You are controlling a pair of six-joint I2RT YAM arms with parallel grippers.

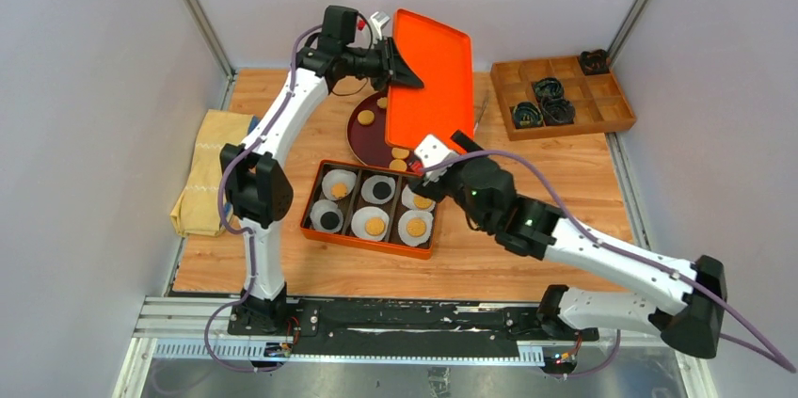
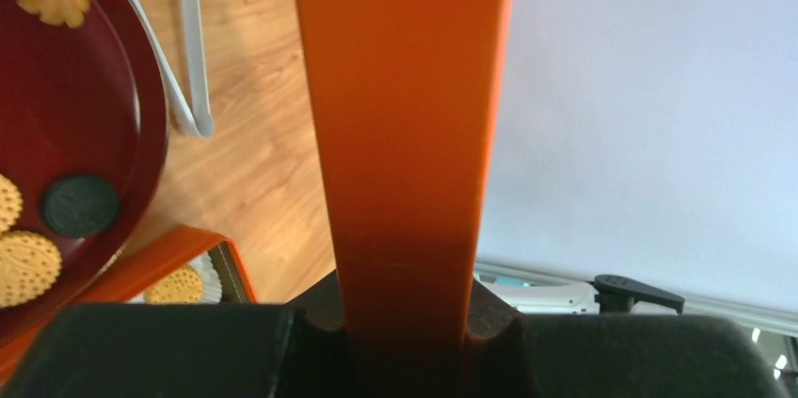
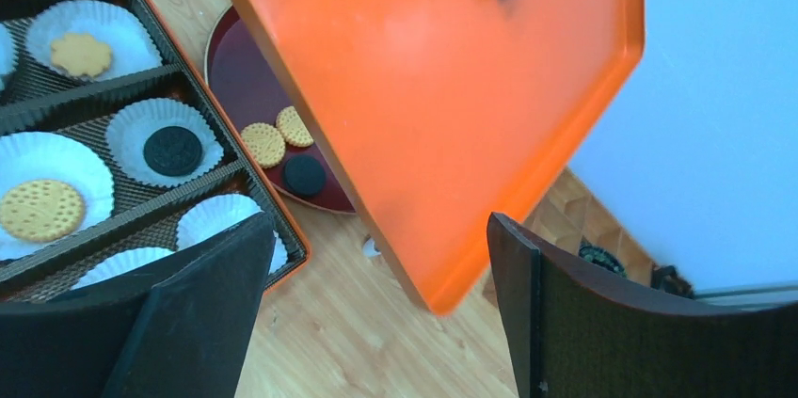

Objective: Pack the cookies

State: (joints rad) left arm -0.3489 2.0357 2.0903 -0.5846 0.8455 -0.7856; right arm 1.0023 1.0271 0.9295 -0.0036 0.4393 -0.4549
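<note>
The left tool (image 1: pixel 403 66) is grasping the tilted orange lid (image 1: pixel 433 78) over the red plate (image 1: pixel 362 139). The right tool (image 3: pixel 381 229) hangs released near the box (image 1: pixel 315 229) of cookies (image 1: pixel 375 225).

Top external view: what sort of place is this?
Probably a robot lab test cell, not a kitchen: bare white walls on metal framing, a wooden tabletop, and the left arm and right arm bolted to a rail.

The tilted orange lid (image 1: pixel 430 78) overhangs the red plate (image 1: pixel 362 141), leaving only its left part open from above.
</note>
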